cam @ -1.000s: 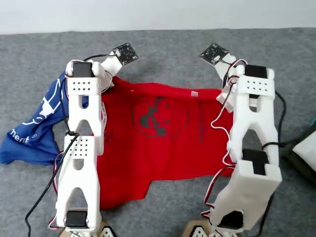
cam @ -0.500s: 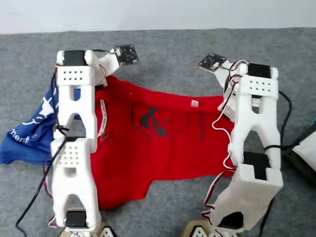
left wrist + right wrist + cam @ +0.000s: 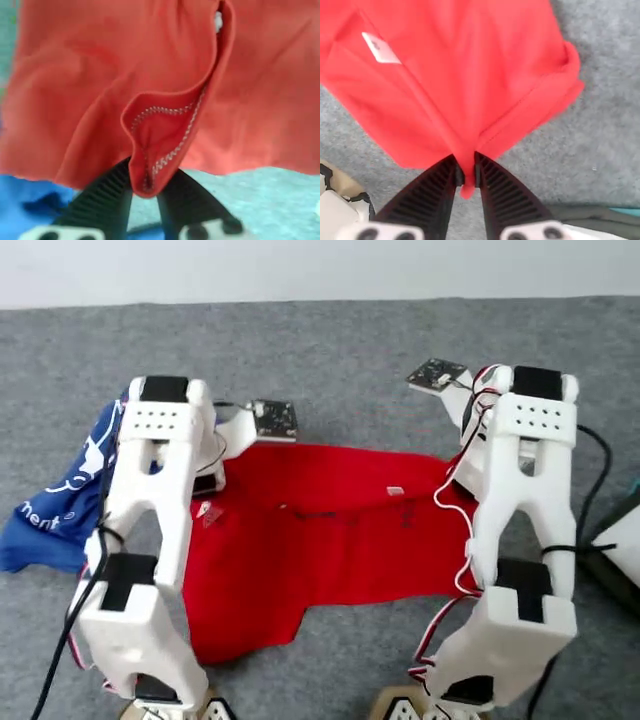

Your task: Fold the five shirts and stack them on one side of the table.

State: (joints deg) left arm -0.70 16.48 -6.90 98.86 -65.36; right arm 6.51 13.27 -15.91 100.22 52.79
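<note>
A red shirt (image 3: 320, 530) lies across the middle of the grey table, its far part lifted and folded toward the near side. My left gripper (image 3: 145, 187) is shut on a hemmed edge of the red shirt (image 3: 165, 100) at its left side. My right gripper (image 3: 466, 186) is shut on a fold of the red shirt (image 3: 460, 90) at its right side; a white label (image 3: 380, 48) shows on the cloth. A crumpled blue shirt (image 3: 60, 500) with white print lies at the table's left, partly behind the left arm (image 3: 150, 520).
A dark and white bundle (image 3: 615, 540) lies at the right edge of the table. The right arm (image 3: 520, 530) stands over the shirt's right side. Grey table (image 3: 350, 350) stretches beyond the shirt at the far side.
Both grippers have pulled the red shirt's far edge toward the near side, folding it over. The dark print on the shirt's front is now covered. The left arm has shifted nearer.
</note>
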